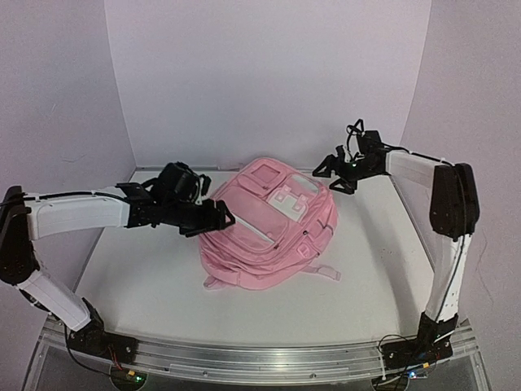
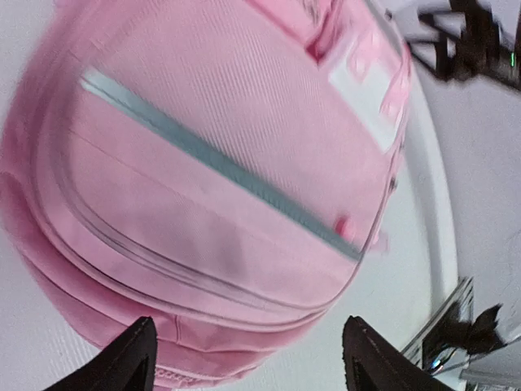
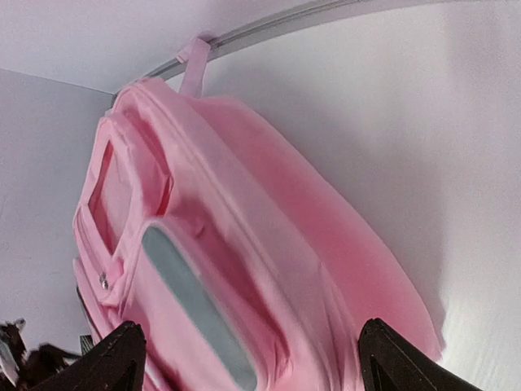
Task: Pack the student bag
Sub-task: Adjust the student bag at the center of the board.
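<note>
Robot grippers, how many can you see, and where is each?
2. The left gripper is over the left edge of the student bag; the right gripper is beside its far right corner. Both stand open, gripping nothing. None seems hidden.

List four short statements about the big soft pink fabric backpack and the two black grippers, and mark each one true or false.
1. The soft pink fabric backpack stands upright against the back wall. False: it lies flat in the middle of the white table.
2. The left gripper is clamped shut on a strap. False: its fingers stand wide apart by the bag's left side and hold nothing.
3. The right gripper is open, near the bag's far right corner. True.
4. A pink strap sticks out at the bag's near edge. True.
</note>
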